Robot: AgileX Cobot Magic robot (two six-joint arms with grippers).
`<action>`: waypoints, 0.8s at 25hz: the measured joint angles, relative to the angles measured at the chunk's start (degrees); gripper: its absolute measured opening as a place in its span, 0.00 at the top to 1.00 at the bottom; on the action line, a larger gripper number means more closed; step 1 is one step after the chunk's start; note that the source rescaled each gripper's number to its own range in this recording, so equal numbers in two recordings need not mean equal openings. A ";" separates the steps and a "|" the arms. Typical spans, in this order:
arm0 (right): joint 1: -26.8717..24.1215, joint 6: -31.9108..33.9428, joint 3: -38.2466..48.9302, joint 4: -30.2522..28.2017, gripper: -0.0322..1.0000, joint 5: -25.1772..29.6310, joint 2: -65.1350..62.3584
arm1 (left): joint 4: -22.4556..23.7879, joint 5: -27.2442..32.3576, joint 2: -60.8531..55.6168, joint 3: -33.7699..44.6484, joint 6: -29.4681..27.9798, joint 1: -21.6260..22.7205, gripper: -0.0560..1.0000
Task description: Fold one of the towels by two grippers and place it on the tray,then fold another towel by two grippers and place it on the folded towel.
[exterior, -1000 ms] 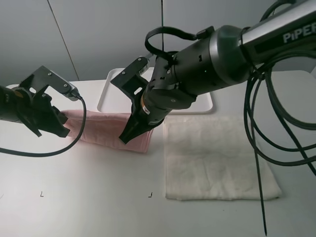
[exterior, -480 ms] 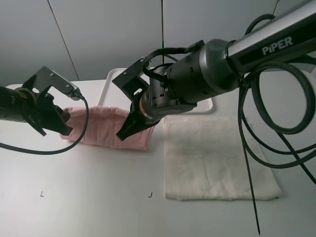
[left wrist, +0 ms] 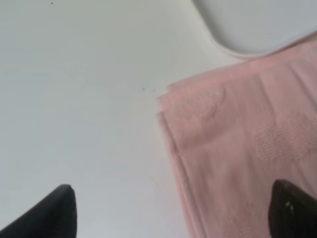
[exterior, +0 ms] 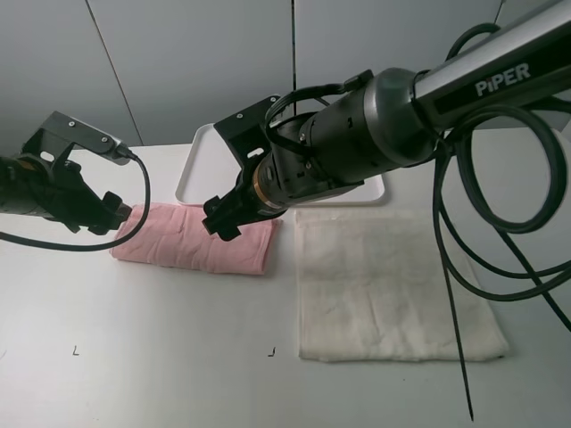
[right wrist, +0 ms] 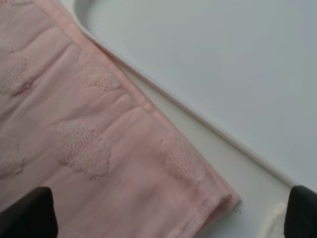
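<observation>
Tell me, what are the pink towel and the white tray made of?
The pink towel looks like soft, matte terry cloth: fuzzy raised patches and a stitched hem show. The tray is probably plastic: smooth, white, with a moulded raised rim.

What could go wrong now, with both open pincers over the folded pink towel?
1. The pink towel lies in loose stacked layers; the left pincer or right pincer might pinch only the top one, and the fold may open on lifting.
2. The cream towel lies close beside its end, so the right pincer could snag it.
3. The tray rim sits right behind; a sagging towel may catch there.
</observation>
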 joint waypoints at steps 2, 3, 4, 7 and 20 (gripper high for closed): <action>0.00 -1.75 0.00 2.66 0.00 0.00 0.00 | -0.66 3.53 0.52 -1.49 -0.12 -0.02 0.00; -0.07 -3.82 0.00 4.69 0.00 0.00 0.00 | -1.08 6.08 1.34 -2.79 -0.39 -0.02 0.00; -0.13 -6.21 0.00 7.94 0.00 0.00 0.00 | -1.49 8.96 2.41 -4.39 -1.45 0.16 0.00; -1.38 -18.60 0.00 21.61 0.00 0.50 0.00 | -1.46 17.43 6.15 -10.07 -7.31 1.80 0.00; -4.62 -59.84 -12.56 65.05 0.00 22.66 0.23 | 14.60 37.08 15.68 -26.39 -28.41 4.48 0.01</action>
